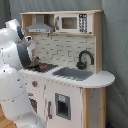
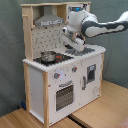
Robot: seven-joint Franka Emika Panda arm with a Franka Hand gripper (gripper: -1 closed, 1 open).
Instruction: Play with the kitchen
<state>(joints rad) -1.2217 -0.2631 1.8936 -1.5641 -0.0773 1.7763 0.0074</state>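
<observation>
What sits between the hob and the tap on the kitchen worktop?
The grey sink, in the first exterior view: it is set into the worktop with the hob on the first exterior view's left and the black tap at its far right corner.

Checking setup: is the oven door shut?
Shut: the oven door sits flush with the kitchen front in the second exterior view.

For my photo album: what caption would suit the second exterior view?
White robot arm reaching over the counter of a toy kitchen, a small pot on its hob.
</observation>
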